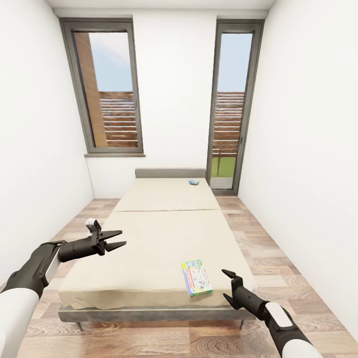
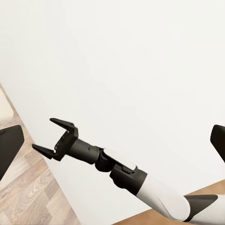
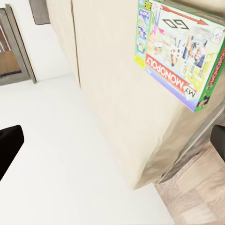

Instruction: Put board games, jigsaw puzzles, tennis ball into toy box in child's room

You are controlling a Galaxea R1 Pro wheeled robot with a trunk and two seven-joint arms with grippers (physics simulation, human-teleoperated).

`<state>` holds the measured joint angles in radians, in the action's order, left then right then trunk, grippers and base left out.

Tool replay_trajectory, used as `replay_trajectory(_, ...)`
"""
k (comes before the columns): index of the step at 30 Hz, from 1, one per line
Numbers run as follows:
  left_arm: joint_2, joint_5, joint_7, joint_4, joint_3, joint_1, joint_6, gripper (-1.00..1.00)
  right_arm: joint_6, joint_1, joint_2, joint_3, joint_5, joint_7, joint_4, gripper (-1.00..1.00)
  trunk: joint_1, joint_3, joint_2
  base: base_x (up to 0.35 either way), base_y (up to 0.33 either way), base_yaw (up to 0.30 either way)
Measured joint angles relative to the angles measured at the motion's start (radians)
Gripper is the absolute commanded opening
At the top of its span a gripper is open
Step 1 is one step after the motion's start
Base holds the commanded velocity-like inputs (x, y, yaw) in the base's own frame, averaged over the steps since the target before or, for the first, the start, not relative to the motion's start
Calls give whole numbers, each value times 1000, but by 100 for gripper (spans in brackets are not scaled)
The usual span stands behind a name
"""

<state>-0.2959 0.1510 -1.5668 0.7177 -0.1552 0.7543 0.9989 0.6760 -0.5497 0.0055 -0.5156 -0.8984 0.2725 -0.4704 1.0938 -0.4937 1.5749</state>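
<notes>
Both arms hover at the foot of the bed (image 1: 149, 248), the left gripper (image 1: 115, 238) and right gripper (image 1: 226, 284) each with jaws apart and empty. A multicolour board game (image 1: 197, 277) lies near the mattress's near right corner; a small blue box (image 1: 193, 182), print unreadable, rests by the headboard.

Right arm's hand (image 2: 52, 139) with fingers spread, before white wall (image 2: 140, 61); wood-plank floor (image 2: 26, 192) beneath
</notes>
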Motion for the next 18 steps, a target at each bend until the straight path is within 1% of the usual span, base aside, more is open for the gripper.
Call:
replay_trajectory(2, 0, 0, 0, 0, 0, 0, 0, 100, 0, 0, 0, 1, -28, -2, 1, 100, 8, -6, 14, 0, 0, 0)
replay_trajectory(5, 0, 1, 0, 0, 0, 0, 0, 100, -1, 0, 0, 1, -50, -2, 3, 100, 19, -16, 35, 0, 0, 0)
replay_trajectory(8, 0, 1, 0, 0, 0, 0, 0, 100, -4, 0, -1, 0, -56, -1, 16, 100, 31, -25, 56, 0, 0, 0)
replay_trajectory(13, 0, 1, 0, 0, 0, 0, 0, 100, -40, 0, -14, 2, -63, 9, 99, 100, 50, -41, 91, 0, 0, 0)
replay_trajectory(18, 0, 1, 0, 0, 0, 0, -1, 100, -62, 0, -17, 2, -60, 55, 124, 100, 69, -56, 126, 0, 0, 0)
